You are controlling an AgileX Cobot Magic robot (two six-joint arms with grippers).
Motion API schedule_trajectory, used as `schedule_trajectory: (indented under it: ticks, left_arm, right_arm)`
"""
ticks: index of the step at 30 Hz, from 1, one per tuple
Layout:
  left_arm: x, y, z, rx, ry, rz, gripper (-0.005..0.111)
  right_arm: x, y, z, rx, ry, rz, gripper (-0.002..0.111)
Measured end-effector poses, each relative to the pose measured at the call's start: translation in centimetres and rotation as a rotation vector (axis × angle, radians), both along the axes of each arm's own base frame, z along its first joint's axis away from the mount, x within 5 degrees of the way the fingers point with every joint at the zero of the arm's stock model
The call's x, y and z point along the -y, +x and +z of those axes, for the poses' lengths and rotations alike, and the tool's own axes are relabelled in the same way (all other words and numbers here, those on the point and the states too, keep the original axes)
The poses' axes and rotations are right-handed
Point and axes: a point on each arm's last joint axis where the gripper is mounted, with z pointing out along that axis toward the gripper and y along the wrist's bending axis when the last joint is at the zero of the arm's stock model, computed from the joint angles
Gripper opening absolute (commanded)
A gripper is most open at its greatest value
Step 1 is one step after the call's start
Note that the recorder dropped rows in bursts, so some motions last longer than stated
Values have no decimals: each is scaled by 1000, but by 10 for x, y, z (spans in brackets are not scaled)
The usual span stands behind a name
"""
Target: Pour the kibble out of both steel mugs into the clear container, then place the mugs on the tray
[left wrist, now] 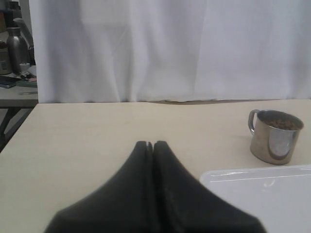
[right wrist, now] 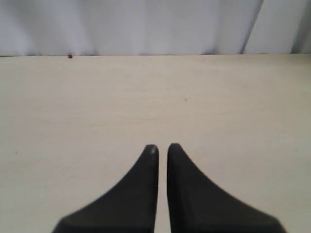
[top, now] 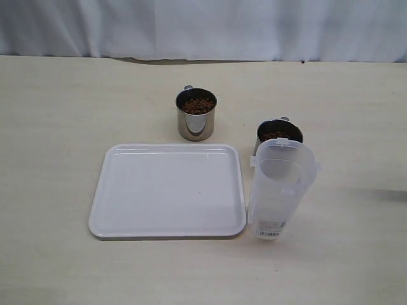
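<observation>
Only in the exterior view, all together: tray [top: 166, 190], clear container [top: 280, 190] upright just right of it, 1 steel mug [top: 196, 117] of kibble [top: 198, 105] behind the tray, other steel mug [top: 279, 133] close behind the container. Left wrist view: left tool [left wrist: 149, 144] closed, empty, pointing level toward 1 mug and a tray corner. Right wrist view: right tool [right wrist: 162, 147] closed to a slit, empty, level over bare tabletop [right wrist: 146, 97].

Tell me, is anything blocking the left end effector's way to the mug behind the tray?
Nothing visible does. Only bare table lies between the shut left end effector and the mug; the flat tray lies just beside that path.
</observation>
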Motion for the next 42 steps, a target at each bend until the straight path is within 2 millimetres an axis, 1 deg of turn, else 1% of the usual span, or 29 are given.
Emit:
schedule_trajectory:
  ticks: [1,4,8,12,15,17,20,24,27,30,32,36,37,38,40,42]
  left_arm:
    - [0,0,0,0,0,0,0]
    - [0,0,0,0,0,0,0]
    - [0,0,0,0,0,0,0]
    - [0,0,0,0,0,0,0]
    - [0,0,0,0,0,0,0]
    - [0,0,0,0,0,0,0]
    - [0,0,0,0,0,0,0]
    - [0,0,0,0,0,0,0]
    - [0,0,0,0,0,0,0]
    - [0,0,0,0,0,0,0]
    - [0,0,0,0,0,0,0]
    - [0,0,0,0,0,0,0]
    - [0,0,0,0,0,0,0]
    - [0,0,0,0,0,0,0]
    - [0,0,0,0,0,0,0]
    - [0,0,0,0,0,0,0]
  right_arm:
    - [4,3,-4,-10,-9,23,5]
    - [4,5,-16,6,-19,150,5]
    - [-9,5,-35,57,44,369,5]
    - [-22,2,-61,62,154,525,5]
    - [-30,-1,-84,22,214,641,5]
    - [-32,-1,-95,-5,231,697,5]
    - [-32,-1,-101,-20,248,717,5]
    - [-32,1,-101,-31,296,703,5]
    - [-33,0,-105,-43,314,702,5]
    - [-43,0,-112,-46,290,746,6]
    - [-55,1,-117,-42,259,804,11]
    - [-78,3,-121,-32,218,895,30]
    - [-81,4,-121,-30,214,902,36]
    - [-85,4,-121,-28,210,913,39]
    - [-86,4,-121,-29,207,919,45]
    - [-86,4,-121,-29,205,916,47]
